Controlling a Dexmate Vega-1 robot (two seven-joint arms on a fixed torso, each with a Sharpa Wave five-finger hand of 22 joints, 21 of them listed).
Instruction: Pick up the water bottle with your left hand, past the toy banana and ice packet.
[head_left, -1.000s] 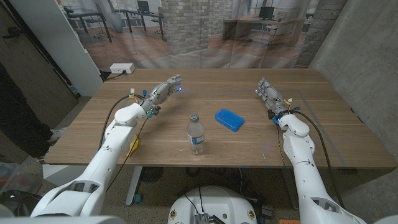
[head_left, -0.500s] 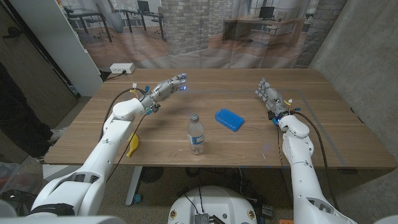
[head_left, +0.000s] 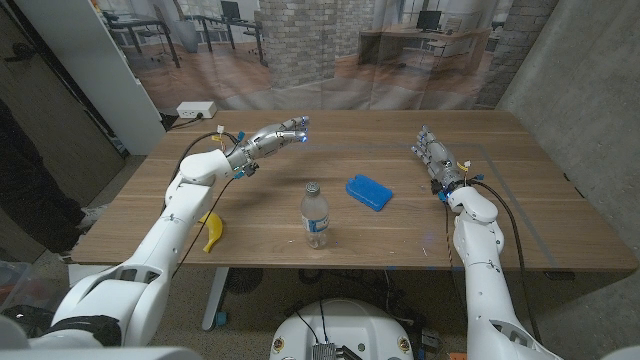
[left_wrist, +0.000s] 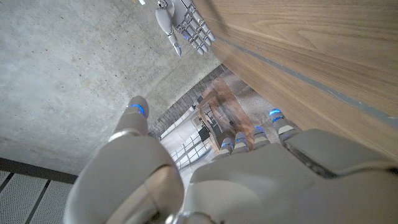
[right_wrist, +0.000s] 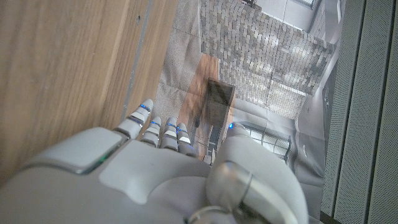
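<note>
Left hand (head_left: 270, 139): mine, raised over the far left of the table (head_left: 520, 215), fingers stretched out and apart, holding nothing.
Right hand (head_left: 432, 157): at the far right, fingers straight and apart, nothing in it.
Water bottle (head_left: 315, 215): upright near the table's near edge, middle, well apart from both my hands.
Ice packet (head_left: 369, 192): blue, just right of and beyond the bottle.
Toy banana (head_left: 213, 231): near left edge, beneath my left arm.
</note>
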